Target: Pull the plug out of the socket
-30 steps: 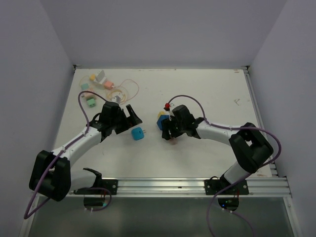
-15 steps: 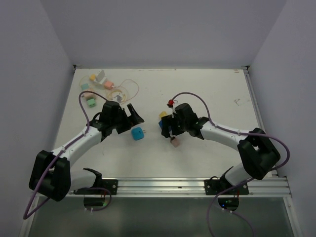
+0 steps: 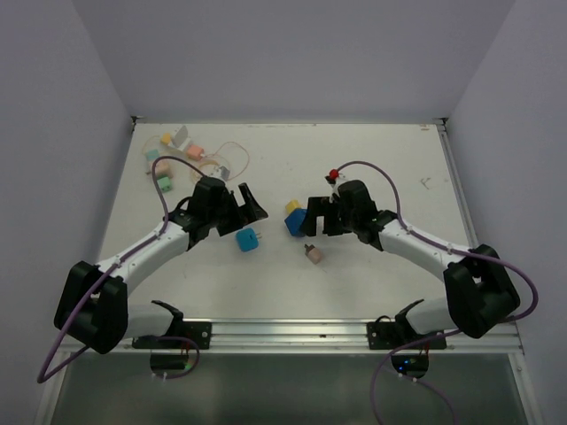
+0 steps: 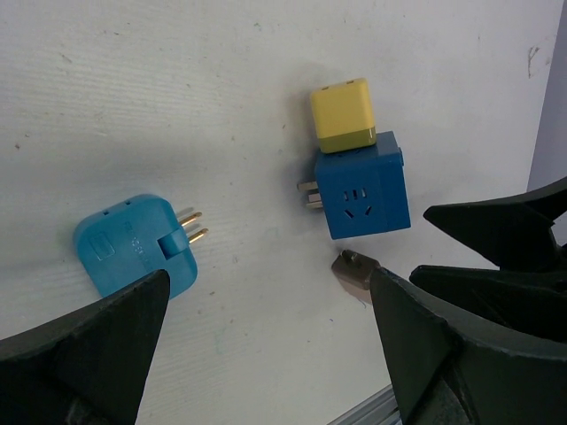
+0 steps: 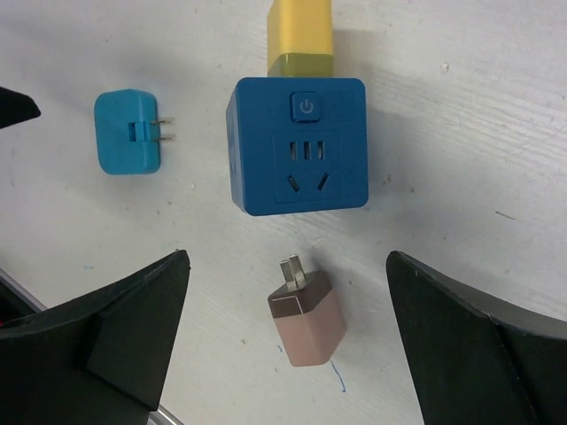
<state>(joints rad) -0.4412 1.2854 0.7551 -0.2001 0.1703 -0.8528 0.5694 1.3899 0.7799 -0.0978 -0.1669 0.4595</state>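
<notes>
Blue socket cube (image 3: 294, 223) sits mid-bench, well off every edge of the bench (image 3: 399, 159), w/ open white surface to its right & far side. Pink plug (image 3: 313, 254) lies loose just on cube's near side, prongs toward cube, not touching. Yellow plug (image 3: 291, 206) is seated in cube's far face. Teal plug (image 3: 247, 240) lies left of cube, apart, prongs pointing at it. Heap of pastel plugs & thin cables (image 3: 190, 155) is well off to cube's far left. Metal rail (image 3: 354, 332) runs along near edge, well clear of cube.

Right jaws are spread wide, holding nothing, at cube's right side; wrist view shows cube & pink plug btwn the fingers. Left jaws also spread wide, empty, left of cube, by teal plug's far side. Right arm (image 3: 416, 248) & left arm (image 3: 142, 252) both reach inward, converging on cube.
</notes>
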